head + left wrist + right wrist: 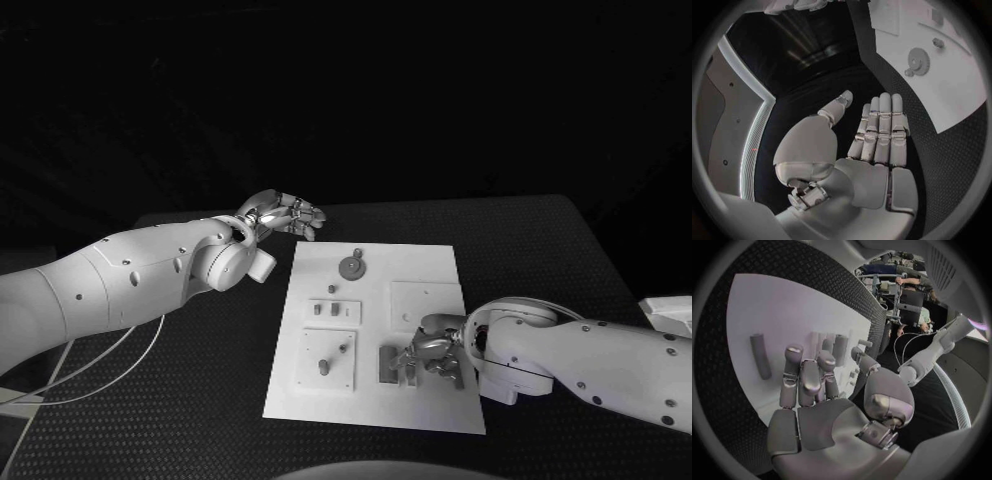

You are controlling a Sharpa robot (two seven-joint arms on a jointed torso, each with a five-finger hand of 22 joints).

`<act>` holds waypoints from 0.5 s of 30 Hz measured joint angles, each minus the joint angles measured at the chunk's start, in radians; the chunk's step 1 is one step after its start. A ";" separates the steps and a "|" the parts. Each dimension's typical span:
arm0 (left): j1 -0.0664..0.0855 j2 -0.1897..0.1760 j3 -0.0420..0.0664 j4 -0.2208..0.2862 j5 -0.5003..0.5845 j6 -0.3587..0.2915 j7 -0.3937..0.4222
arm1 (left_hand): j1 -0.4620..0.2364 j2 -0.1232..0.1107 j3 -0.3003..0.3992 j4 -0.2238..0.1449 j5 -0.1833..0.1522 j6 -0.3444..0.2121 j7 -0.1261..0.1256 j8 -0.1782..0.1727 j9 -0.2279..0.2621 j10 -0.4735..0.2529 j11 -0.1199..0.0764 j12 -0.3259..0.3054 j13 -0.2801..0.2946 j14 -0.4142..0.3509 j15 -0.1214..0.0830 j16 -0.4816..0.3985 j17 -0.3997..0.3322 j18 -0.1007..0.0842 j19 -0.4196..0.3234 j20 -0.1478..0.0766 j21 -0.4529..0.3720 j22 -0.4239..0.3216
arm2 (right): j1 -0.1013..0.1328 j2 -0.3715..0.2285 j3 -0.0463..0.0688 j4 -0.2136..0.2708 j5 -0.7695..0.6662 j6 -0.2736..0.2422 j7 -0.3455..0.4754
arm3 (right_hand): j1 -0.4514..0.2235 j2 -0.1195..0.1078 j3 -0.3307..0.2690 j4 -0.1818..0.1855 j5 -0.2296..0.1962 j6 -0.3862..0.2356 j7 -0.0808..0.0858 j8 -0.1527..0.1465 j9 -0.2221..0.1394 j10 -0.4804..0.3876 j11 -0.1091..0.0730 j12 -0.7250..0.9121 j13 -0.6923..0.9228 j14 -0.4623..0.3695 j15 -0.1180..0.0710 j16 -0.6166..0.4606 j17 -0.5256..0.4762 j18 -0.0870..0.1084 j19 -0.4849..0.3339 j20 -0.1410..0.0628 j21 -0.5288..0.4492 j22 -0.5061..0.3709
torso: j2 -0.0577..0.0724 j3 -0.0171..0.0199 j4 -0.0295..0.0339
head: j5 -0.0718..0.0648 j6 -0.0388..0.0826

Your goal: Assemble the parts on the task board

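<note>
Right hand hovers over the task board's near edge, fingers loosely curled; can't tell if it grips a part. Left hand open, off-board. I reckon parts are light, rigid, slippery; pinch sides.

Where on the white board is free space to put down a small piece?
The white board is bare along its far right edge, beside the gear. The near right part is crowded: the right robot hand is over the pieces there.
</note>
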 measured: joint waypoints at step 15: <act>0.000 0.000 0.000 0.000 0.000 0.000 0.000 | 0.000 0.000 0.000 0.000 0.000 0.000 0.000 0.000 0.000 0.000 0.000 0.000 0.000 0.000 0.000 0.000 0.002 0.000 0.000 0.000 0.000 0.001 | 0.099 -0.116 0.003 0.055 -0.023 0.004 0.005 | 0.044 0.037 -0.005 -0.043 0.000 0.005 0.001 0.007 0.011 0.020 -0.002 0.026 0.010 0.010 -0.003 0.001 0.014 0.000 0.007 -0.003 0.000 0.000 | -0.001 -0.0007 -0.0010 | -0.013 0.018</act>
